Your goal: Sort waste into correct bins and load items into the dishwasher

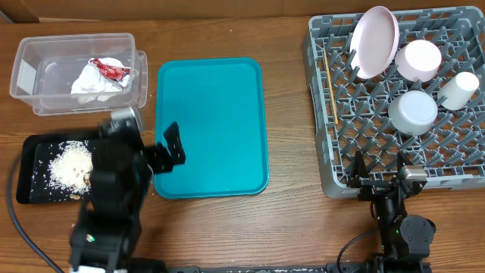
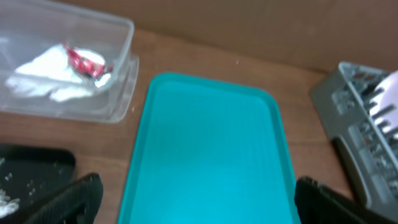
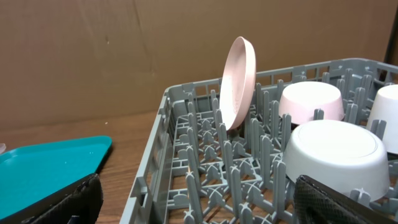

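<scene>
Overhead check: clear tub [image 1: 34, 95] sits at the far left of the bench [image 1: 288, 227], holding the crumpled white napkin [image 1: 92, 83] with the red wrapper [image 1: 111, 70] on top of it. Black tray [image 1: 30, 152] lies nearer the robot than the tub, carrying a heap of rice-like scraps [image 1: 70, 164] and some loose grains. Teal tray [image 1: 212, 125] is mid-bench and bare. Grey dish rack [image 1: 322, 114] is at right. In the rack: pale plate [image 1: 377, 42] standing on edge between pegs at the far side, white bowl [image 1: 419, 59] just beside it and upside down, silvery-grey bowl [image 1: 413, 111] inverted nearer the robot, white cup [image 1: 458, 89] toward the right edge, wooden stick [image 1: 330, 83] lying along the left side. Left gripper [image 1: 145, 138] hovers between the black tray and the teal tray, jaws spread wide, nothing between them. Right gripper [image 1: 379, 173] hangs at the near rim of the rack, jaws likewise released and empty.
</scene>
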Robot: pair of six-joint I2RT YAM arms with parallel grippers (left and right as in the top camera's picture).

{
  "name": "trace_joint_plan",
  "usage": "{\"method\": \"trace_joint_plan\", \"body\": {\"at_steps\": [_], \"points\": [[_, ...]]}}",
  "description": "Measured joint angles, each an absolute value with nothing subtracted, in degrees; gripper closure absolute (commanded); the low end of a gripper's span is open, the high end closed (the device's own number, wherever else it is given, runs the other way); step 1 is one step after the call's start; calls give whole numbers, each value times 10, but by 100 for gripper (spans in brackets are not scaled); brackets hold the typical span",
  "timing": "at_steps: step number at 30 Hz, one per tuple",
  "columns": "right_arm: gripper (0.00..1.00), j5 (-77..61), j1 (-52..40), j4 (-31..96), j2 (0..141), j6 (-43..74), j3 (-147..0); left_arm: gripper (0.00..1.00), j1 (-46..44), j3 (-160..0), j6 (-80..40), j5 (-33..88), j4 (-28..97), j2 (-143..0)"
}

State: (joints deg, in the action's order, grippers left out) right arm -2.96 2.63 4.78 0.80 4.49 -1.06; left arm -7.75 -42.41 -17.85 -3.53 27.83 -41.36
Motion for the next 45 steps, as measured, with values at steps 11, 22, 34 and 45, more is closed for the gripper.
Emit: {"method": "trace_joint_plan", "body": {"at_steps": [11,22,34,45], "points": [[0,-29,26,48,8,45,-11,0,-1,-106,-181,-8,80,-210],[0,-29,27,48,8,45,-11,0,27,-8,-193,-6,42,-96],[0,-29,26,48,8,45,-11,0,42,-7,-150,-6,47,-34],[0,-29,26,48,8,45,-11,0,58,-7,-128,-6,47,-10]]}}
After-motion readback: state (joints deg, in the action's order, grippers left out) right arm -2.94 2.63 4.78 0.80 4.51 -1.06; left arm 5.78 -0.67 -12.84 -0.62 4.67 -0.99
